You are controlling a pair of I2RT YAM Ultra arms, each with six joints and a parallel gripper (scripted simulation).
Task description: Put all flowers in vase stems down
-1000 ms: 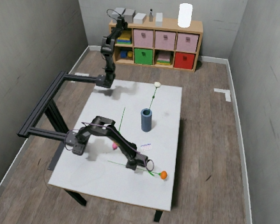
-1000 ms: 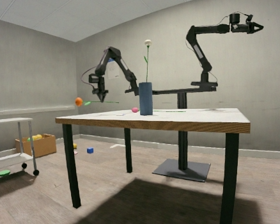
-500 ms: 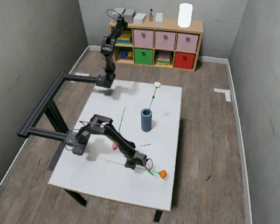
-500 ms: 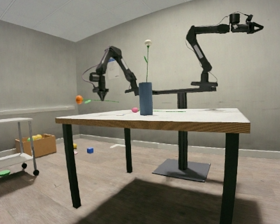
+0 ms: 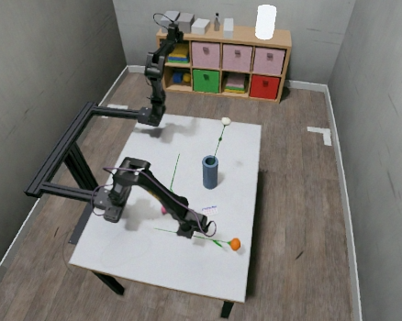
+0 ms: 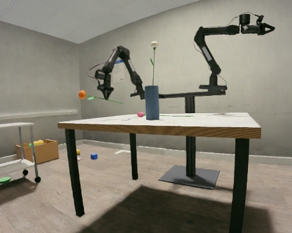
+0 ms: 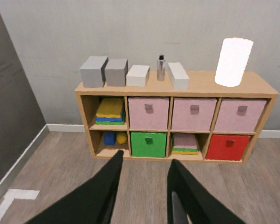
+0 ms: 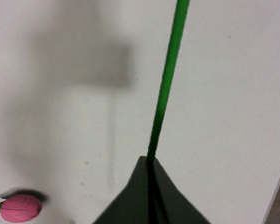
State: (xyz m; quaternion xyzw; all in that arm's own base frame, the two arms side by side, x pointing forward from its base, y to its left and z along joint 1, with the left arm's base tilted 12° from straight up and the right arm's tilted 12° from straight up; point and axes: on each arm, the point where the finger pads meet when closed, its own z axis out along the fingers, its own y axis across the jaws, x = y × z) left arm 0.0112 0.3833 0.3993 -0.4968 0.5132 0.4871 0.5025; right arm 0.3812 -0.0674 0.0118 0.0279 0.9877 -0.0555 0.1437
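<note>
The blue vase (image 5: 210, 177) (image 6: 152, 104) stands upright on the table. The white flower (image 5: 226, 121) (image 6: 154, 44) stands in it, bloom up. The pink flower (image 5: 164, 210) (image 6: 141, 114) (image 8: 21, 208) lies on the table, its stem pointing away from the bloom toward the left arm's side. My right gripper (image 6: 107, 98) (image 8: 146, 164) points down and is shut on the stem of the orange flower (image 5: 235, 244) (image 6: 82, 94). It holds that flower above the table, nearly level, stem looking straight. My left gripper (image 6: 273, 28) (image 7: 146, 162) is partly open and empty, raised high away from the vase.
The white table (image 5: 148, 257) (image 6: 224, 121) carries a small printed card (image 5: 210, 210) between the vase and my right gripper. The black frame (image 5: 62, 151) bears both arms along one table side. A shelf unit (image 5: 244, 38) (image 7: 191, 82) stands at the wall beyond my left arm.
</note>
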